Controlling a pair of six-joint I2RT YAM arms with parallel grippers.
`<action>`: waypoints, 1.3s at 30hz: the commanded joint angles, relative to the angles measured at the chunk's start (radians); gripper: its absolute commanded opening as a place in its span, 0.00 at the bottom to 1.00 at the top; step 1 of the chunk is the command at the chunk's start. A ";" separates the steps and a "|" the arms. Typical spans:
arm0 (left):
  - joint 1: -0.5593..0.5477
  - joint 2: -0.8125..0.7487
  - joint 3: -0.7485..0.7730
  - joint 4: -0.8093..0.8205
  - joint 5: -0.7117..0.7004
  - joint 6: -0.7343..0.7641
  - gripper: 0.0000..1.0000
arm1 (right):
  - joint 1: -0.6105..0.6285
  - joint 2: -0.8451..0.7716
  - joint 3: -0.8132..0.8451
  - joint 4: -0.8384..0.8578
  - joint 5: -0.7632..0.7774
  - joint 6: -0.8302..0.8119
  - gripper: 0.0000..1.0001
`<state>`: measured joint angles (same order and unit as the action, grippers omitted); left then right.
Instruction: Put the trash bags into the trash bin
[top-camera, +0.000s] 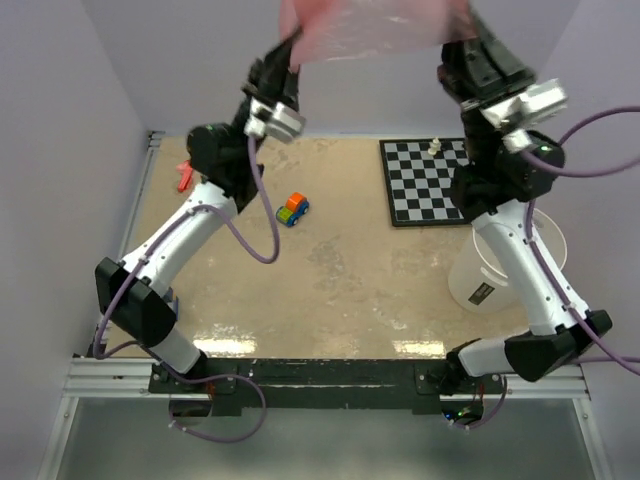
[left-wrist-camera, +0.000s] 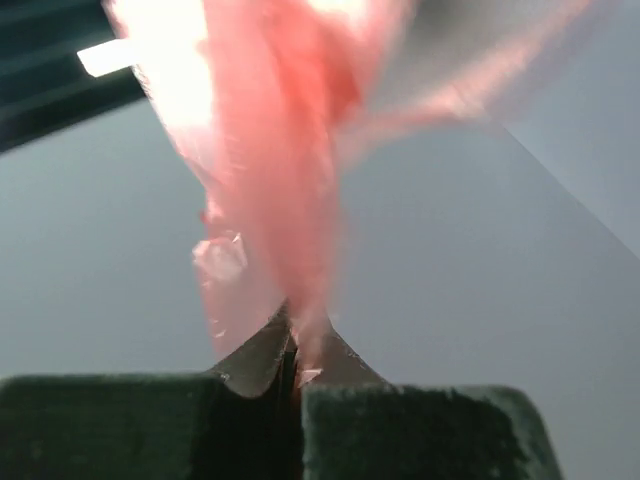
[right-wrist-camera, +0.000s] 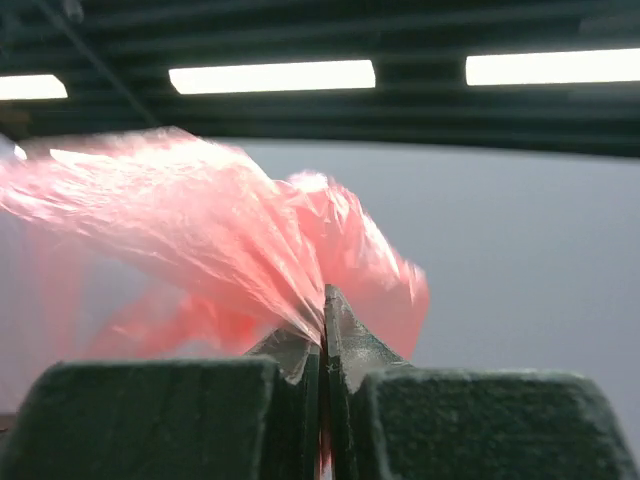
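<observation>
Both arms are holding the trash bag (top-camera: 370, 25) stretched high over the counter's (top-camera: 350, 280) far edge, with its thin, crinkly red-pink film running off the top of the overhead view. The left pincer (left-wrist-camera: 293, 352) is clamping one bunched corner and the right pincer (right-wrist-camera: 322, 318) the other. The trash bin (top-camera: 468, 270), a white tapered bucket, is standing at the right edge beside the checkerboard (top-camera: 425, 185), partly behind the right arm.

White-and-black arms (top-camera: 180, 236), purple cables (top-camera: 265, 261), dark green tool fingers (right-wrist-camera: 150, 420)
</observation>
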<state>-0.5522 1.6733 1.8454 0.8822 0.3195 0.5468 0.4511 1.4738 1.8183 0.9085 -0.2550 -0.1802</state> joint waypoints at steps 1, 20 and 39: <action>-0.035 -0.053 -0.632 0.227 0.033 0.275 0.00 | -0.017 0.034 -0.536 -0.142 0.088 -0.203 0.00; -0.207 -0.825 -1.229 -0.654 -0.309 -0.139 0.00 | -0.002 -0.495 -0.866 -1.090 -0.053 -0.059 0.00; 0.166 0.111 0.383 -0.638 0.024 -0.289 0.00 | -0.051 0.424 0.679 -0.633 0.048 -0.030 0.00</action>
<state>-0.3557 1.7954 1.9755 0.0280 0.1753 0.2211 0.3492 2.0766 2.3432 -0.0368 -0.1287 -0.1997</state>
